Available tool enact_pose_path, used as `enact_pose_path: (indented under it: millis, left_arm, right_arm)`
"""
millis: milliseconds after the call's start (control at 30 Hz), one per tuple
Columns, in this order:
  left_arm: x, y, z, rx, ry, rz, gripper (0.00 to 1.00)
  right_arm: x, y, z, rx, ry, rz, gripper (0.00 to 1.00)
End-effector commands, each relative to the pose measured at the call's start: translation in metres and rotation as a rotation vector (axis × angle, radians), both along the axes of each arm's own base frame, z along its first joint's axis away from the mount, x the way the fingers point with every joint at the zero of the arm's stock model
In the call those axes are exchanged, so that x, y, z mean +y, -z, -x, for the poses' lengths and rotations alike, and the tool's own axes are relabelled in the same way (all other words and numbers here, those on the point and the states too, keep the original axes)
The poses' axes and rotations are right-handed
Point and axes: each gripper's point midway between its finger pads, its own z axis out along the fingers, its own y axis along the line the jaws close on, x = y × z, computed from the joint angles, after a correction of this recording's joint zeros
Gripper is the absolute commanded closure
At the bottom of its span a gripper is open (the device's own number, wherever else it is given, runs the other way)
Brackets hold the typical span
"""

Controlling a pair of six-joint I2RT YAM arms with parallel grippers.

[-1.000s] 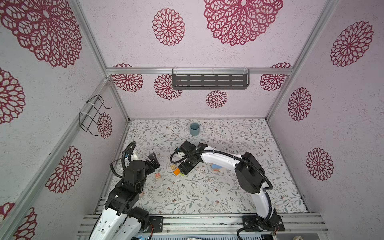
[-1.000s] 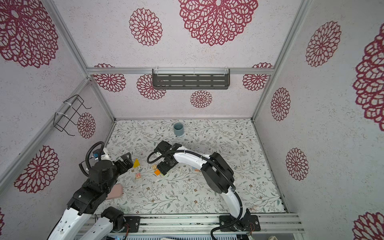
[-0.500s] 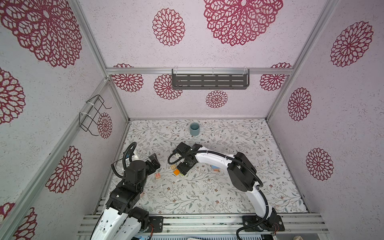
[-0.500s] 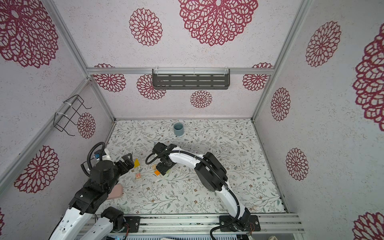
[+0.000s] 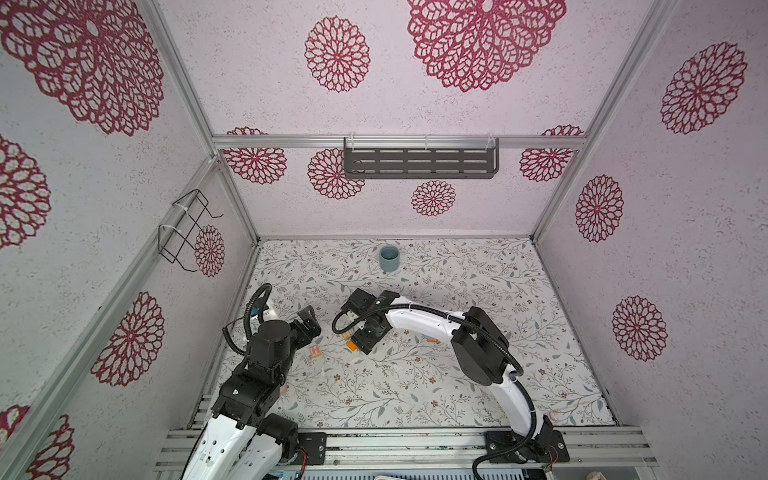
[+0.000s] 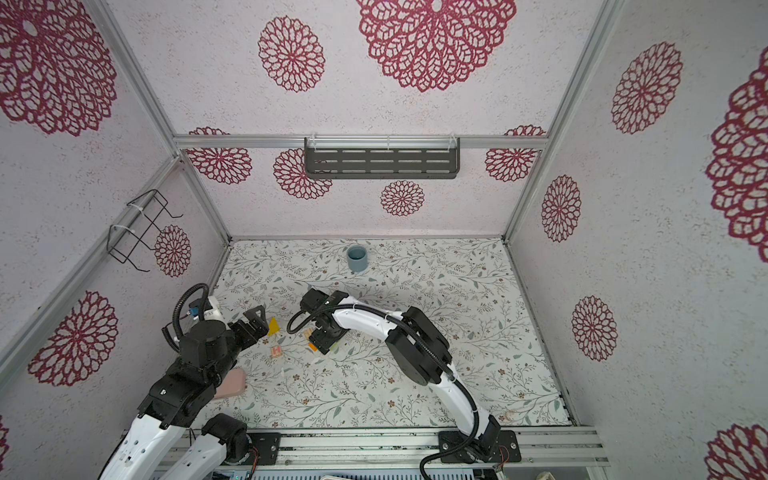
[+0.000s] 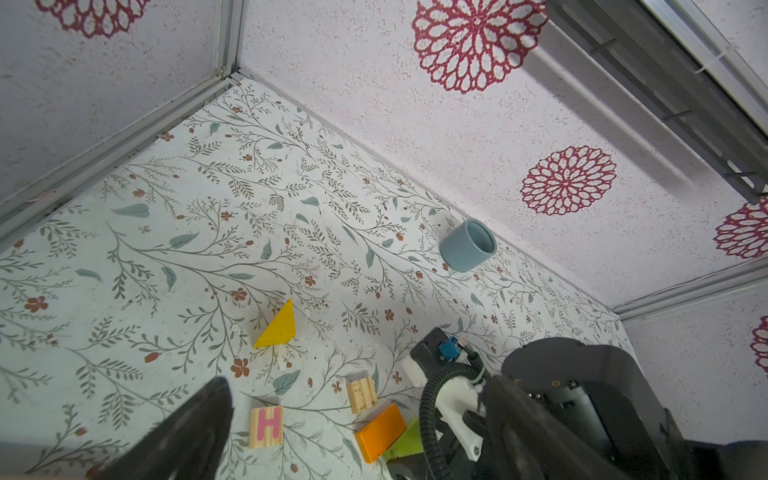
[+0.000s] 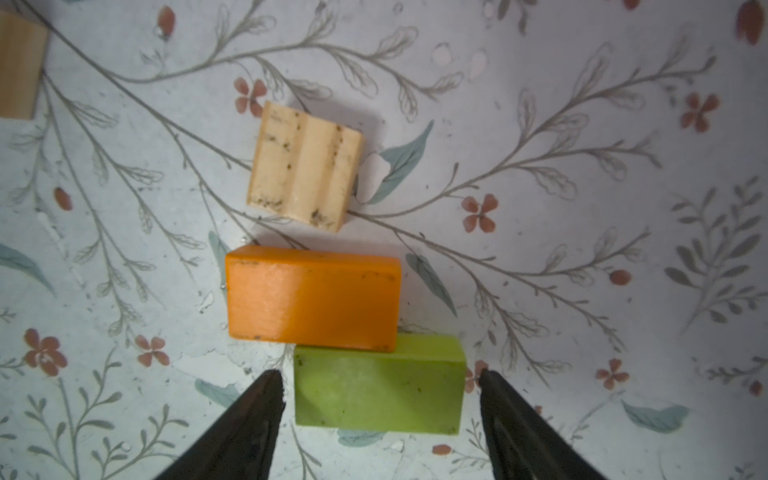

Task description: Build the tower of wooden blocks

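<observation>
Lower centre of the right wrist view: green block (image 8: 378, 390), flat on the surface (image 8: 582, 124), touching orange block (image 8: 311, 297); right fingers (image 8: 249, 424) spread astride its ends, not gripping, apparently lined up for pickup; left fingers (image 7: 187, 428) released, empty; tower unbuilt, blocks lie singly.

Pink capital "H", blocky strokes, on upward face of pale wooden letter cube (image 7: 266, 426); clear in left wrist view. In both top views, letter cube (image 5: 314, 352) (image 6: 276, 351) shows only reddish mark on top face, too small to read.
</observation>
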Motion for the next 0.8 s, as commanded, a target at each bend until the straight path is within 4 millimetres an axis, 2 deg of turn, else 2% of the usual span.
enact_pose_path:
  millis: [0, 167, 467, 667, 767]
  left_arm:
    - [0.003, -0.002, -0.003, -0.015, -0.019, 0.017, 0.03]
    - [0.003, 0.0, -0.004, -0.01, -0.02, 0.016, 0.03]
    - [0.002, 0.001, -0.002, -0.008, -0.012, 0.012, 0.03]
    - [0.008, -0.008, 0.003, -0.05, -0.035, 0.021, 0.03]
    - [0.016, -0.003, 0.004, -0.045, -0.108, 0.062, 0.03]
  right_arm:
    - [0.0, -0.002, 0.003, 0.0, 0.014, 0.02, 0.23]
    - [-0.001, -0.005, 0.001, -0.008, 0.027, 0.019, 0.27]
    - [-0.003, -0.014, -0.002, -0.025, 0.06, 0.012, 0.44]
    - [-0.005, -0.029, -0.005, -0.049, 0.088, -0.002, 0.46]
    - [-0.008, -0.038, -0.006, -0.059, 0.099, -0.009, 0.47]
